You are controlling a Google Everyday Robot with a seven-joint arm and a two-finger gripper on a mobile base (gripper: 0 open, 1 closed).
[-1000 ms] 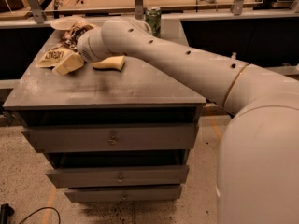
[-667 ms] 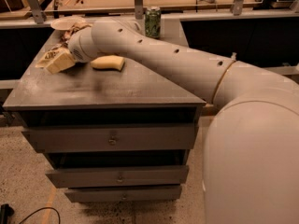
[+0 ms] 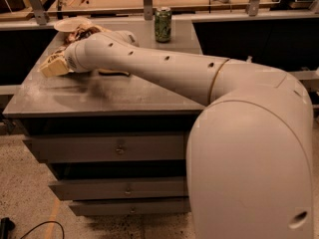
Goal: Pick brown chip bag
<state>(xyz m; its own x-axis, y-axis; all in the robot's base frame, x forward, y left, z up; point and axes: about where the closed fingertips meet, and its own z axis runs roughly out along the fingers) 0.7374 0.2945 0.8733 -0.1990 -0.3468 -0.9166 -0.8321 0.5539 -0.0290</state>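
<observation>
— Reaching far to the left, the gripper (image 3: 52,66) sits low over the cabinet top (image 3: 129,96). Is it open, or holding something? I cannot tell.
— Where is the brown chip bag (image 3: 64,49)?
— Right behind it, mostly hidden. I would go slow and grab only the bag, not the sponge (image 3: 115,72) under the arm.
— And the drawers (image 3: 114,146)?
— All shut. The green can (image 3: 163,24) stands upright at the back.
</observation>
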